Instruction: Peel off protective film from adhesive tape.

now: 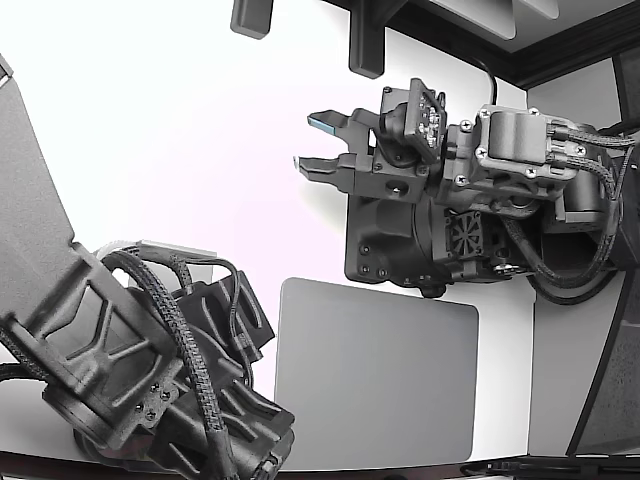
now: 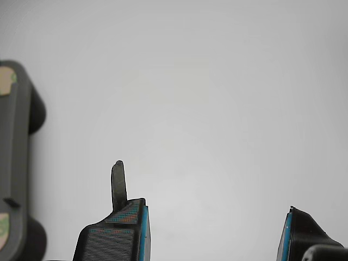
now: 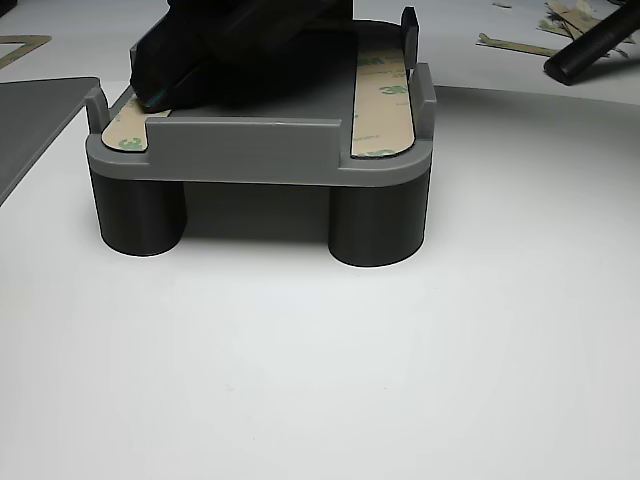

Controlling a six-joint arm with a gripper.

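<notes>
Nearest arm: a dark second arm [image 1: 140,370] fills the near left of the exterior view, cables looped around it; its end is not shown.
Gripper: the gripper [image 1: 318,143] reaches toward the exterior view's left over the white table [image 1: 180,130], jaws apart; in the wrist view its blue-edged fingertips [image 2: 136,228] stand well apart with only bare table between them.
Sliver on fingertip: a thin dark grey sliver [image 2: 118,185] sticks up from one fingertip in the wrist view; it may be a scrap of film, but I cannot tell.
Fixture: a grey fixture [image 3: 260,150] on round legs stands on the table in the other view, and its edge shows at the side of the wrist view, apart from the gripper.
Tape strips: a tan strip marked 3M [image 3: 385,95] lies along the fixture's right side, and another tan strip [image 3: 125,125] on its left, partly under a black part [image 3: 230,50].
Progress: both strips look still covered by their film, so by my judgement the peeling is largely left to do; tan scraps [image 3: 515,45] lying far right on the table may be film already pulled.
Grey mat: a flat grey mat [image 1: 375,380] lies near centre in the exterior view, nothing on it.
Hidden: what the black part over the fixture is; whether any strip's corner is lifted; the fixture itself in the exterior view.
</notes>
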